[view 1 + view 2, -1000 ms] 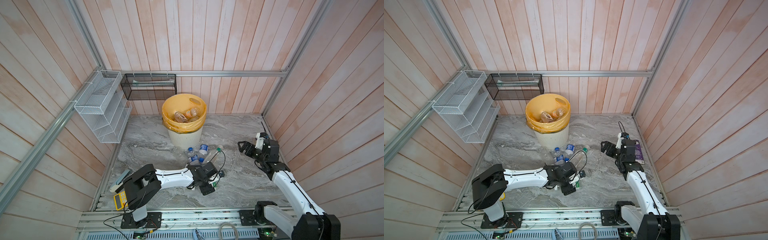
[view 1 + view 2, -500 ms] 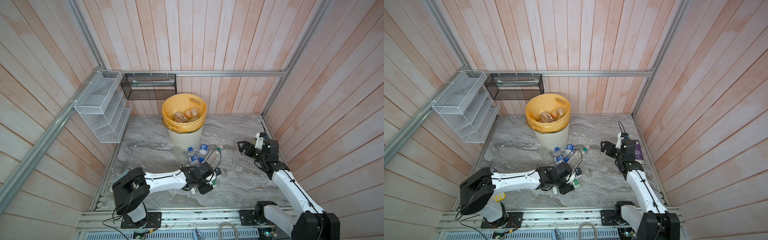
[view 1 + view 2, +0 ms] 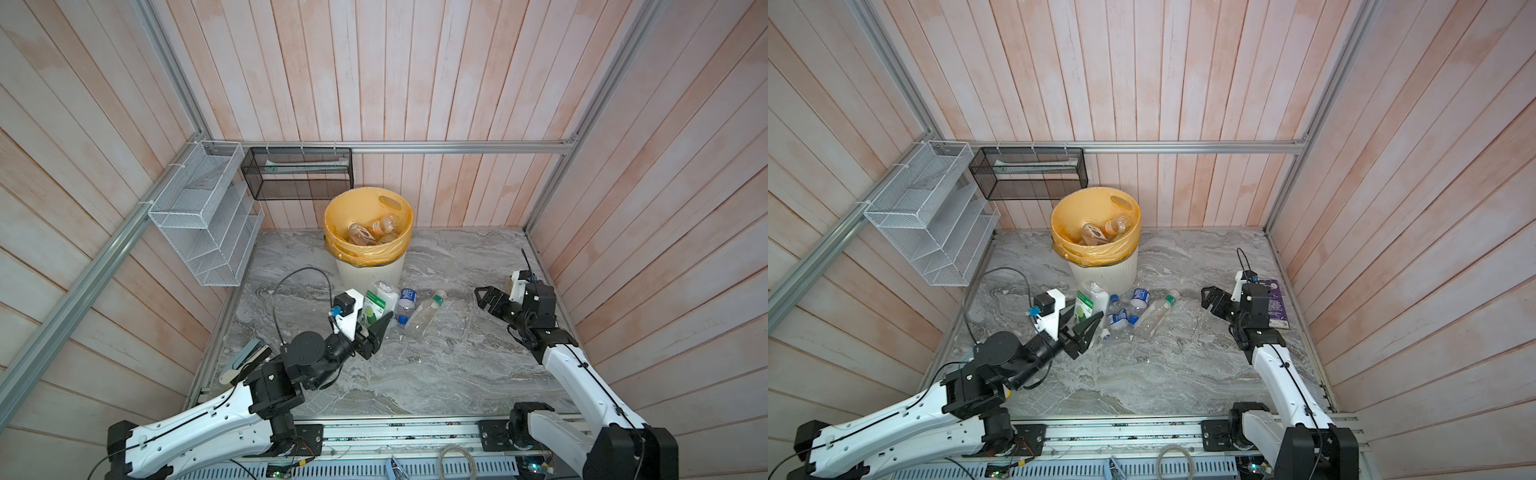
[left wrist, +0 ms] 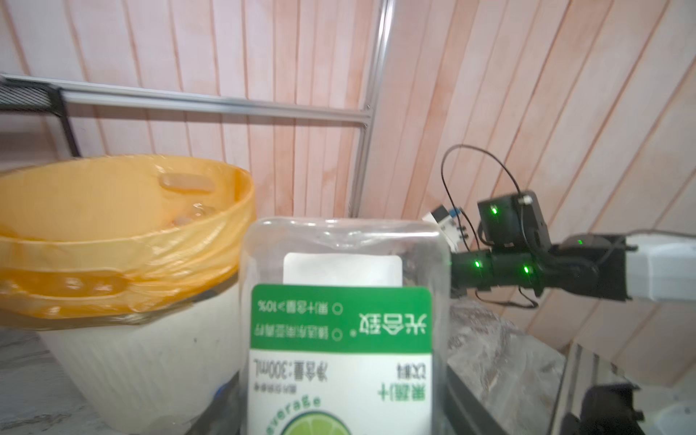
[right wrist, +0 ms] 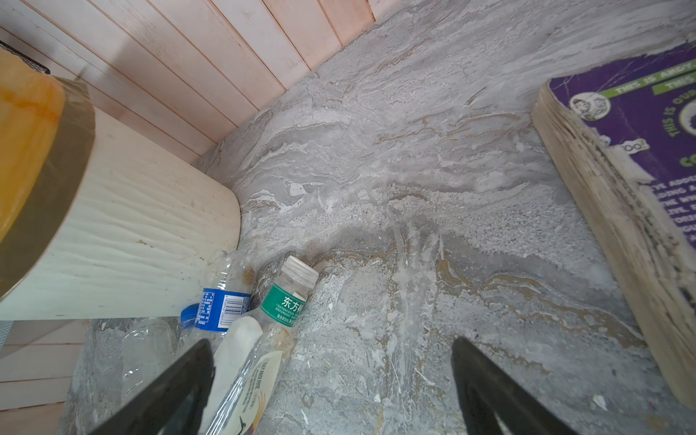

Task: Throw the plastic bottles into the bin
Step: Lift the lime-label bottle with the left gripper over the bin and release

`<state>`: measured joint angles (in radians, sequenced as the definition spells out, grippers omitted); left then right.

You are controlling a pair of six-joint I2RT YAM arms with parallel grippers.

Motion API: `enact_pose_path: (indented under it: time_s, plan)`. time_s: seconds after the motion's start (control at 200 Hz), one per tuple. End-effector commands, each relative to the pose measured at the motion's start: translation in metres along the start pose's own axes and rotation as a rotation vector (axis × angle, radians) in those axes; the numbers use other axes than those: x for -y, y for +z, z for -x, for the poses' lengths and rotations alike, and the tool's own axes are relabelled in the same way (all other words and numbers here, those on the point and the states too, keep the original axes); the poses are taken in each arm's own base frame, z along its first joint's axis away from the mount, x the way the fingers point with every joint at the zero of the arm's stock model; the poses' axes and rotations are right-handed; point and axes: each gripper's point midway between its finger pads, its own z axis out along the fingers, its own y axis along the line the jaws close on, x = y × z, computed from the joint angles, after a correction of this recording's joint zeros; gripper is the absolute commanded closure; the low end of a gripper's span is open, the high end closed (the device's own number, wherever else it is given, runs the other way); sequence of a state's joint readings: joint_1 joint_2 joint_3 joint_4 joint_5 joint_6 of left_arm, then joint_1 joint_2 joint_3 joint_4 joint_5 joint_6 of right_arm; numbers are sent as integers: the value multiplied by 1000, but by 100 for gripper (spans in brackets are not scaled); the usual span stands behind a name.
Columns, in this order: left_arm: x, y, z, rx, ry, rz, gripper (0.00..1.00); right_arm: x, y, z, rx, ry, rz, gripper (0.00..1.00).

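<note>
Left tool (image 3: 373, 322) is clamped on the green-label bottle (image 3: 375, 302). I hold it at centre frame in both top views, clear of the worktop (image 3: 436, 374) and just beside the cream wall of the bin (image 3: 370, 272). Right tool (image 3: 483, 296) stands at right of centre, jaws spread wide and empty. Several loose bottles (image 3: 420, 319) lie on the worktop between my two tools, just below the bin. Binned bottles (image 3: 374, 230) rest inside its yellow liner.

Green-label bottle (image 4: 341, 339) reads "300mL"; purple book (image 5: 640, 124) reads "THIS IS".
</note>
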<state>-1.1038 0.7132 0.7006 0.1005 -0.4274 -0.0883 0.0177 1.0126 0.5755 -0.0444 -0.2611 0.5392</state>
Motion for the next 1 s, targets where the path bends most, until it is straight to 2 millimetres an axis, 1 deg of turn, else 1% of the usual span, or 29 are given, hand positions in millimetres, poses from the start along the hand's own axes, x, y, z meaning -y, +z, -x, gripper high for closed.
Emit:
enact_pose_path:
  time_s: [0.0, 0.055, 0.06, 0.095, 0.11, 0.175, 0.19, 0.2, 0.235, 0.31, 0.32, 0.35, 0.375, 0.42, 0.46, 0.465, 0.475, 0.48, 0.49, 0.55, 0.58, 0.6, 0.615, 0.67, 0.73, 0.795, 0.84, 0.935, 0.99]
  plan:
    - [-30, -1, 44, 130, 36, 178, 55, -7, -3, 6, 23, 11, 35, 2]
    - [-38, 9, 61, 142, 61, 212, 54, -11, -4, 6, 20, 12, 55, 2]
    - [-38, 10, 61, 137, 65, 213, 54, -12, -3, 6, 19, 12, 56, 2]
    - [-43, 20, 72, 137, 75, 214, 54, -15, -4, 7, 19, 12, 74, 2]
    - [-51, 23, 78, 141, 74, 228, 54, -17, -4, 6, 16, 13, 83, 2]
    - [-68, 49, 90, 112, 67, 215, 53, -22, -3, 3, -4, 28, 116, 2]
    - [-74, 56, 89, 95, 61, 214, 53, -23, -2, 2, -10, 30, 125, 2]
    - [-77, 59, 94, 94, 47, 211, 53, -24, -2, 1, -13, 32, 132, 2]
    - [-92, 77, 96, 64, 5, 204, 52, -27, -1, -2, -28, 34, 150, 3]
    - [-123, 120, 88, -46, -71, 201, 52, -28, 1, -9, -53, 40, 155, 3]
    - [-126, 122, 90, -52, -78, 204, 52, -28, 1, -9, -54, 39, 156, 3]
    - [-136, 139, 88, -86, -108, 216, 51, -29, 1, -12, -63, 38, 161, 4]
    - [-141, 148, 86, -110, -131, 216, 49, -31, 1, -13, -68, 34, 167, 4]
    - [-147, 166, 86, -145, -178, 204, 42, -32, 2, -17, -81, 29, 170, 4]
    - [-153, 181, 76, -205, -226, 194, 38, -32, 2, -19, -90, 26, 168, 4]
    - [-153, 182, 77, -209, -231, 192, 38, -32, 1, -19, -90, 25, 169, 4]
    - [-154, 185, 76, -219, -242, 190, 35, -32, 2, -19, -90, 24, 168, 4]
    - [-155, 187, 73, -230, -248, 193, 33, -32, 2, -19, -91, 24, 169, 4]
    - [-156, 188, 76, -234, -256, 193, 31, -32, 2, -20, -92, 24, 168, 4]
    - [-157, 199, 66, -292, -276, 191, 18, -30, 2, -22, -95, 24, 158, 4]
    - [-157, 200, 66, -297, -281, 193, 9, -29, 1, -22, -93, 23, 157, 4]
    - [-157, 199, 68, -290, -279, 195, 2, -30, 1, -21, -91, 21, 160, 4]
    - [-158, 197, 68, -285, -277, 201, 0, -29, 1, -21, -91, 22, 156, 4]
    - [-158, 188, 76, -232, -254, 232, 0, -29, 1, -22, -93, 19, 154, 4]
    - [-153, 173, 90, -160, -209, 249, 0, -27, 2, -23, -98, 19, 149, 4]
    - [-146, 157, 99, -128, -175, 263, 0, -25, 5, -25, -108, 23, 140, 4]
    - [-144, 149, 101, -126, -160, 265, 0, -25, 6, -26, -114, 23, 140, 4]
    - [-142, 129, 93, -136, -147, 277, 0, -26, 10, -28, -127, 20, 132, 5]
    - [-144, 117, 84, -143, -144, 298, 0, -27, 12, -30, -132, 16, 127, 4]
